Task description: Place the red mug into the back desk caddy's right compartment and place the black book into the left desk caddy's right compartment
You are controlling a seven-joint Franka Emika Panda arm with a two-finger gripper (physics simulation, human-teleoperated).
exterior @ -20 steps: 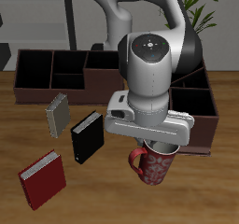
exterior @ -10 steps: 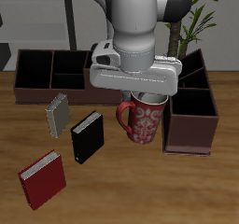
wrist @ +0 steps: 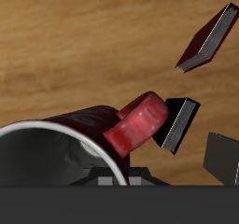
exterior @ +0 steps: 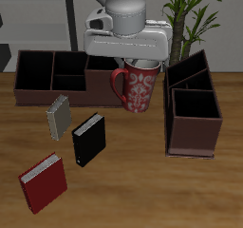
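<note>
My gripper (exterior: 140,61) is shut on the rim of the red mug (exterior: 136,88), which hangs upright in the air, its handle (exterior: 118,86) turned toward the books. The mug hovers in front of the back desk caddy (exterior: 57,72), close to that caddy's end cell behind it. In the wrist view the mug's white inside (wrist: 47,158) and red handle (wrist: 140,125) fill the lower left of the frame. The black book (exterior: 87,140) stands upright on the table, also seen as the black book (wrist: 180,123). The left desk caddy (exterior: 194,115) stands beside the mug, with its big near cell (exterior: 196,106) empty.
A grey-beige book (exterior: 58,116) and a red book (exterior: 44,181) stand near the black book. The red book (wrist: 207,39) also shows in the wrist view. A potted plant (exterior: 193,13) stands behind the left desk caddy.
The gripper has lifted the red mug and carried it back from near the table's front toward the back desk caddy. The books have not moved.
</note>
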